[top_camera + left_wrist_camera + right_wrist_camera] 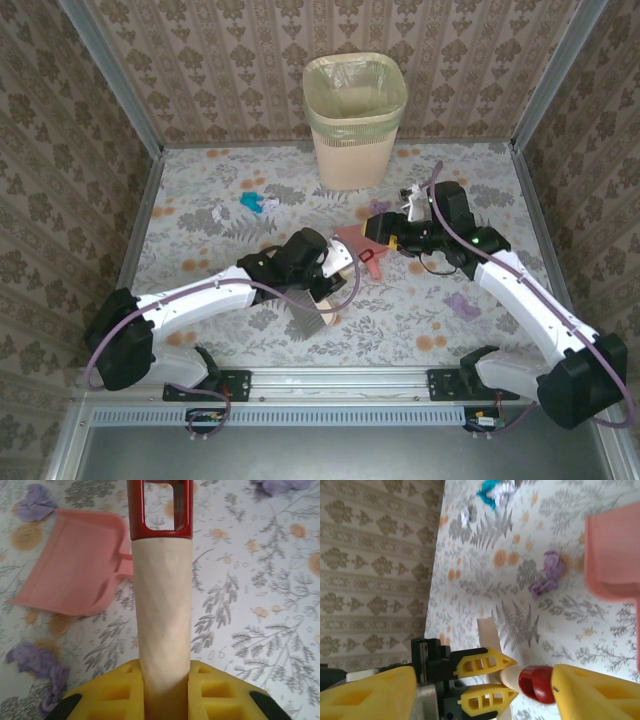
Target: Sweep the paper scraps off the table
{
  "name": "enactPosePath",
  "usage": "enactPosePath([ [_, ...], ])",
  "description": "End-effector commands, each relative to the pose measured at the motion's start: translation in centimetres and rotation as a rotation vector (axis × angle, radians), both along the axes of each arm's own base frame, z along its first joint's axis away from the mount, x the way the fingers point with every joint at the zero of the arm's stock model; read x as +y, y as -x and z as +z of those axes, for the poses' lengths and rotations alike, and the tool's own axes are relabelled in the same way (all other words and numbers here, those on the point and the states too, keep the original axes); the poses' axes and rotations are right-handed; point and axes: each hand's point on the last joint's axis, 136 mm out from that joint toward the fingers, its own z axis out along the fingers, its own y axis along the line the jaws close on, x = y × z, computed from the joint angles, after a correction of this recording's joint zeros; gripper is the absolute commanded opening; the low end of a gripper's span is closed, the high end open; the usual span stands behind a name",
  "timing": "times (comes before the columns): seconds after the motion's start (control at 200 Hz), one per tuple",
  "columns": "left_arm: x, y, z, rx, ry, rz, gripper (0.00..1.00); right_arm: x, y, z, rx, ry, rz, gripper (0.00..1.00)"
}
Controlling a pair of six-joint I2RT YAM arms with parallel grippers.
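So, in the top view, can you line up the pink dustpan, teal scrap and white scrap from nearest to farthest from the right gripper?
1. Pink dustpan, just left of the right gripper.
2. Teal scrap, much farther left.
3. White scrap, farthest left of all.

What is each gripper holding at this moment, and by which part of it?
The left gripper is shut on the brush, gripping its pale wooden handle below the red end. The right gripper is open and holds nothing.

Flower-printed table (200, 180), beige waste bin (355, 130) at its far edge, pink dustpan (350, 243) mid-table, teal and white paper scraps (252, 201) left, lilac scrap (462, 306) right
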Motion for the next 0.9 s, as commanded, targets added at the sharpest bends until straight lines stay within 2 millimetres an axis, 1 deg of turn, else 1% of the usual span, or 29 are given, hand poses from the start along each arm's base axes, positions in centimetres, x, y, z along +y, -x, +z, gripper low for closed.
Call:
enactPosePath([
  [0.0, -0.5, 1.6, 2.2, -0.019, 0.087, -0.094, 0.0, 1.0, 2.3, -1.2, 0.143, -0.041, 0.114, 0.7],
  [0.07, -0.1, 1.9, 2.5, -0.03, 0.096, -0.099, 0.0, 1.1, 2.5, -1.8, 0.165, -0.04, 0.127, 0.69],
  [0.175, 0.1, 1.9, 2.8, -0.047, 0.094, -0.096, 0.0, 1.8, 3.0, -2.0, 0.191, -0.078, 0.179, 0.69],
  [0.205, 0.1, 2.0, 2.8, -0.048, 0.091, -0.101, 0.0, 1.8, 3.0, -2.1, 0.195, -0.077, 0.183, 0.67],
  [0.34, -0.1, 2.3, 2.7, -0.05, 0.081, -0.11, 0.0, 2.2, 3.4, -2.4, 0.203, -0.107, 0.195, 0.63],
  [0.435, -0.2, 2.3, 2.6, -0.051, 0.078, -0.113, 0.0, 2.1, 3.8, -3.2, 0.224, -0.087, 0.207, 0.62],
  [0.505, -0.3, 2.4, 2.6, -0.05, 0.081, -0.116, 0.0, 2.2, 4.2, -3.4, 0.234, -0.099, 0.218, 0.56],
  [0.615, -0.3, 2.4, 2.6, -0.053, 0.08, -0.117, 0.0, 2.1, 4.4, -4.1, 0.247, -0.085, 0.218, 0.51],
  [0.855, -0.2, 2.0, 2.0, -0.06, 0.049, -0.107, 0.0, 2.7, 5.1, -5.0, 0.264, -0.077, 0.25, 0.49],
  [0.895, -0.2, 2.0, 1.8, -0.06, 0.043, -0.107, 0.0, 2.8, 5.2, -5.1, 0.27, -0.078, 0.253, 0.47],
])
